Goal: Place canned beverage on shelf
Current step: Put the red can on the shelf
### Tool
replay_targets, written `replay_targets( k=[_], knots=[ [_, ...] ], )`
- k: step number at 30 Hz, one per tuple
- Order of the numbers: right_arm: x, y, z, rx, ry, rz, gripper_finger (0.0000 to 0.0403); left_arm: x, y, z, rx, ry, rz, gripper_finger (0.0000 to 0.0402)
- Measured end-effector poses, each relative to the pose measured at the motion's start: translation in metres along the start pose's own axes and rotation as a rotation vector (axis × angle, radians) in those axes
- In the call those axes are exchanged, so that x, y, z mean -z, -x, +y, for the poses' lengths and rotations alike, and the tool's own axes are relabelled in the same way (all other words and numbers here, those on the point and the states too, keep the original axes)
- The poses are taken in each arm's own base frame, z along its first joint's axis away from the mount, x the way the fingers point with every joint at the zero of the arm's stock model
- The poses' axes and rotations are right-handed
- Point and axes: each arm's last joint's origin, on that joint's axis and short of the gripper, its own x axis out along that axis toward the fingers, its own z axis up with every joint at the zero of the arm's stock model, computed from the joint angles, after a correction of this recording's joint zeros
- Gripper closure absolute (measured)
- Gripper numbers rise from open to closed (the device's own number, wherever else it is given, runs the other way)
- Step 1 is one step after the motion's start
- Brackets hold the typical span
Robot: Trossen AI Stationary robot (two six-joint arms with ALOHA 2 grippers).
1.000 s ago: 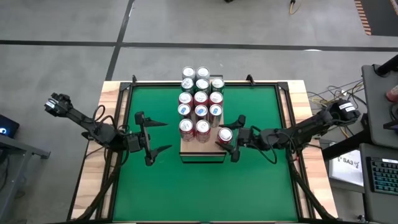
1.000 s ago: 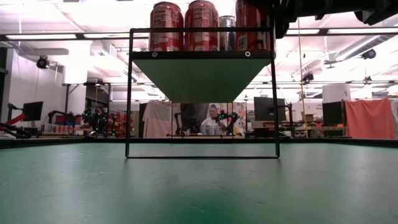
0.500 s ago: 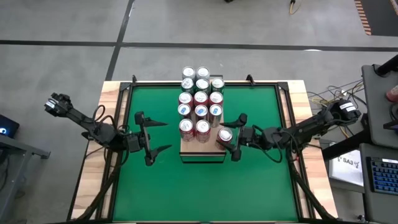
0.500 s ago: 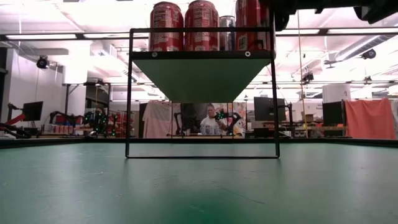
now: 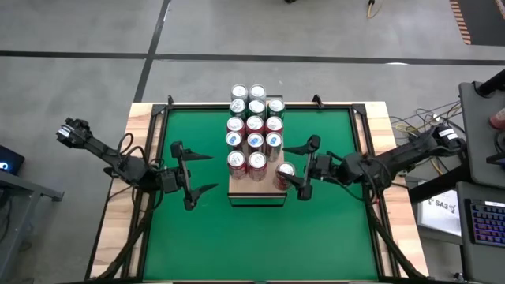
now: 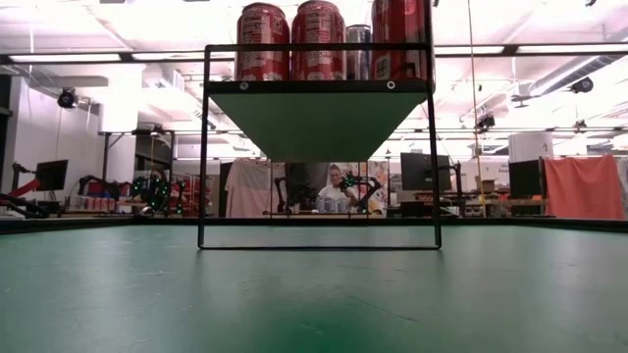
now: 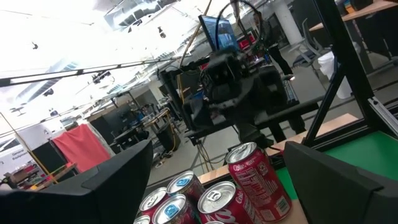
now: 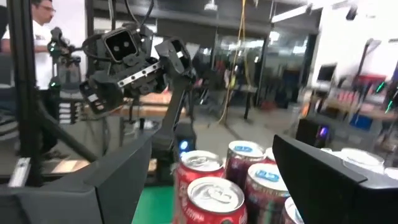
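The left gripper (image 5: 192,175) hangs over the green table (image 5: 197,237) just beside the shelf's left edge, fingers spread wide and holding nothing. The shelf (image 5: 256,189) runs lengthwise from the table's far edge toward its middle, with cans standing upright in rows of three along it. At its near right corner stands the can (image 5: 285,173), upright on the board, top facing up, so its long axis is vertical; in the low view it stands level with its neighbours at the shelf's right edge. The right gripper (image 5: 306,168) sits just to the can's right, fingers spread apart and still either side of it as far as the high view shows. The can lies leftward of that gripper, which is the nearer arm, so I judge a straight pull away to the right would clear it.
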Motion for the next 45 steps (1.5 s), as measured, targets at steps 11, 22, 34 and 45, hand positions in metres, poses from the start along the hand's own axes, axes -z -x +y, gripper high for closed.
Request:
replay_targets(
  k=[11, 22, 34, 45],
  knots=[
    [-0.053, 0.021, -0.022, 0.151, -0.29, 0.539, 0.0077, 0.002, -0.001, -0.002, 0.009, 0.027, 0.012, 0.0056],
    [-0.052, 0.029, -0.025, 0.328, -0.41, 0.885, 0.0106, 0.006, -0.008, -0.012, 0.023, 0.009, 0.033, 0.0056],
    [-0.019, 0.006, -0.006, 0.349, -0.356, 1.016, 0.0322, 0.005, -0.007, -0.01, 0.019, 0.015, 0.027, 0.0056],
    [-0.009, -0.015, 0.008, 0.24, -0.358, 0.98, 0.0393, 0.005, -0.007, -0.01, 0.015, 0.021, 0.023, 0.0056]
  ],
)
